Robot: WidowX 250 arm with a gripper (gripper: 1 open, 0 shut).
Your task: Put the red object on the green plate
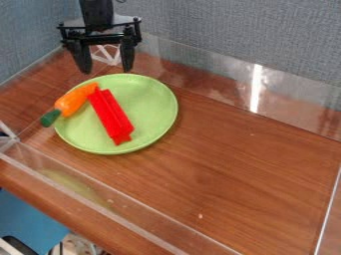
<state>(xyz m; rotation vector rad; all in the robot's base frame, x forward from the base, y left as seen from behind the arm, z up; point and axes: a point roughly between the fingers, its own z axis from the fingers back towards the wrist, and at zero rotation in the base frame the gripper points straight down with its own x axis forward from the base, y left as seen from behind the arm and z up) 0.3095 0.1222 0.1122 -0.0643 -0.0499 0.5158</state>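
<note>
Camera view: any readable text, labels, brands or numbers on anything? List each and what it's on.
None readable.
Long ridged bright red plastic bar: no text.
Round light lime-green plastic plate: no markings.
Orange carrot-shaped toy with a green end: no markings.
Black end effector, open above the plate's far edge: no legible label.
Brown wooden tabletop and clear plastic walls: no print.
</note>
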